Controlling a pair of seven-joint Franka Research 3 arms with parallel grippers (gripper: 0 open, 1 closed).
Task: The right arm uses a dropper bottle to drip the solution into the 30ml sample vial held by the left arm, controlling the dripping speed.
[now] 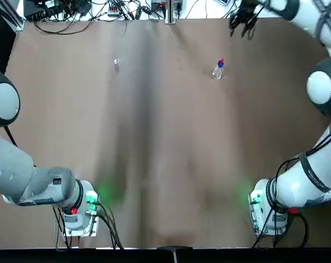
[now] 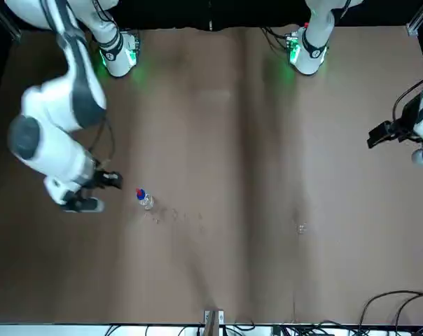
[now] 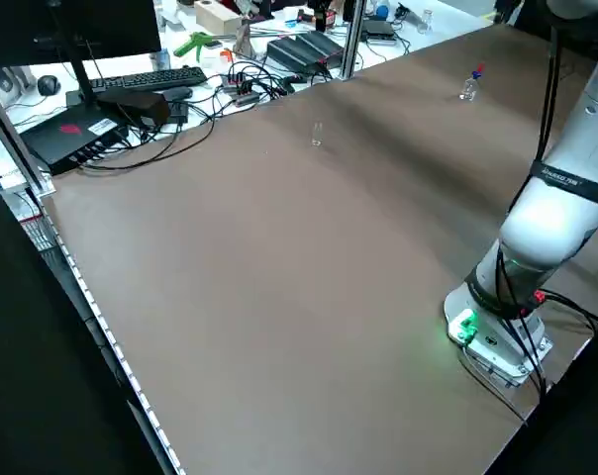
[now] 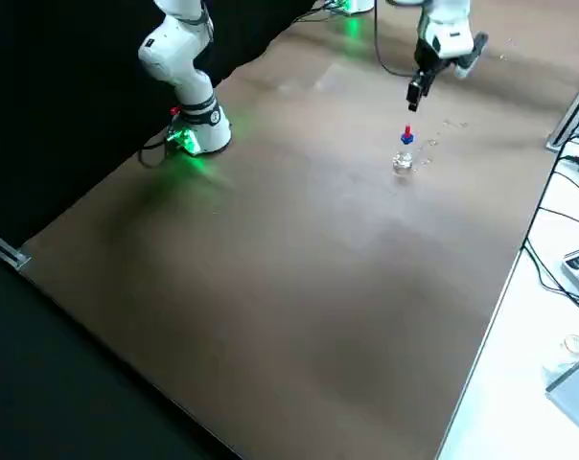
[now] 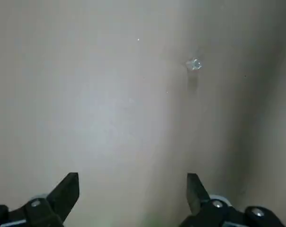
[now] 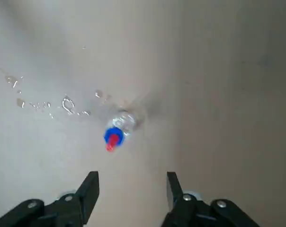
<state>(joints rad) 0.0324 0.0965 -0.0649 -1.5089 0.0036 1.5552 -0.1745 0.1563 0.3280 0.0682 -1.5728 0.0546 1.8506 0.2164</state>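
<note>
Bottle [image 6: 125, 122] with the blue collar and red top stands upright on the table [image 1: 171, 164], beyond the fingertips of the right gripper [image 6: 132, 176], roughly between their lines and touching neither. Those jaws are part open, holding nothing. The left gripper [image 5: 133, 176] is wide and bare, with the small clear vial [image 5: 193, 64] out past its tips, nearer one finger's line than the middle. Droplets [image 6: 68, 105] lie beside the bottle.

Both grippers are high above the table. Centre each pair of jaws on its target before lowering, and close gently: a hard squeeze could squirt the bottle, and an off-centre finger could tip the light vial.
</note>
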